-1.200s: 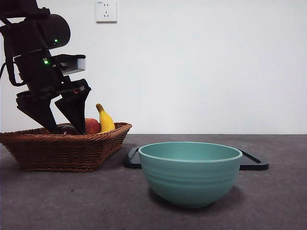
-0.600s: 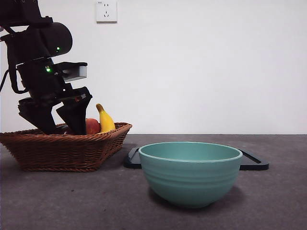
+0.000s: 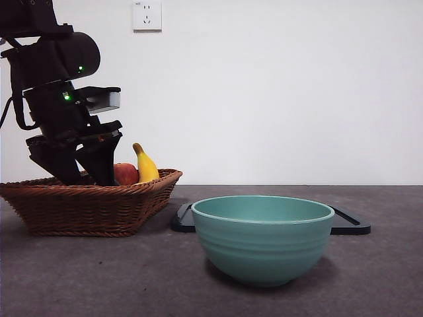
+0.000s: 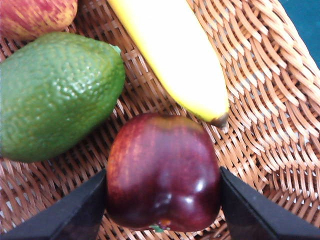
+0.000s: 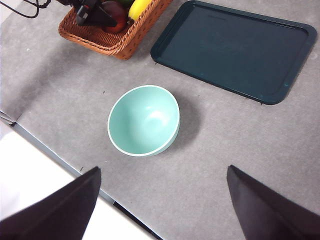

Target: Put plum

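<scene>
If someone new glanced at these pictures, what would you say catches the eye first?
Probably the glossy dark plum in the wicker basket, with the left gripper closed on both of its sides; a green fruit and a banana lie beside it. Next comes the teal bowl standing near the camera in the front view, with a dark tray behind it. The right gripper hangs open high above the table.

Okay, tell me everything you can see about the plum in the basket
The plum is a glossy, rounded fruit, dark maroon shading to reddish near its upper side, with bright highlights and a small stem dimple facing the camera. It sits on the woven floor of the wicker basket, clamped between the two black jaws of the left tool, one on each side. The banana tip lies just beyond it and the green fruit is beside it.
</scene>
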Available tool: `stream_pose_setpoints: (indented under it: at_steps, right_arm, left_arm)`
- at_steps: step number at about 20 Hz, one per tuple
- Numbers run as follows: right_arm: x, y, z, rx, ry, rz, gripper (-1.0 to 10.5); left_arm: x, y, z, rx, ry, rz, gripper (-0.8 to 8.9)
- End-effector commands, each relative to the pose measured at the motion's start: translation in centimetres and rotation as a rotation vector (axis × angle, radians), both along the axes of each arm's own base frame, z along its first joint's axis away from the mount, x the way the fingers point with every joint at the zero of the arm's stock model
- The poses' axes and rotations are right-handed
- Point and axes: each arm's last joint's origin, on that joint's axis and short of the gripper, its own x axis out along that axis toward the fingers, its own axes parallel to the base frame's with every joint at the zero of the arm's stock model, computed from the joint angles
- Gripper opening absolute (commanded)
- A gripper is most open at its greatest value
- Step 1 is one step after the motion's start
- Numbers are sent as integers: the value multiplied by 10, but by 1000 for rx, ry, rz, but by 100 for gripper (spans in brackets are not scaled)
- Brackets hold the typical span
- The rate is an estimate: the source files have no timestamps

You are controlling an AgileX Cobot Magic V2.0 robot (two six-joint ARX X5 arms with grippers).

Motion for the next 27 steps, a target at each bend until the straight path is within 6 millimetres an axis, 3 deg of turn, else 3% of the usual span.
stream_pose_setpoints:
  at_steps: [1,8,11,14,20,27]
  right_arm:
    - [0,0,5,9,-11,2,404]
    - [0,0,5,2,-13,-6,404]
    - [1,0,5,3,-18,-6,404]
    - [2,1,7,8,-40,-6,404]
    - [3,1,8,11,-55,-6,404]
    - [3,1,8,12,-55,-6,404]
  left_arm:
    - [0,-2,15,-19,-32,1,271]
    - [-39,-1,82,-175,-146,-35,273]
    - [-65,-14,108,-297,-163,-131,274]
    - [-89,-38,121,-384,-152,-272,276]
    - [-116,-95,108,-379,-63,-486,276]
    - [-118,-148,53,-257,74,-606,276]
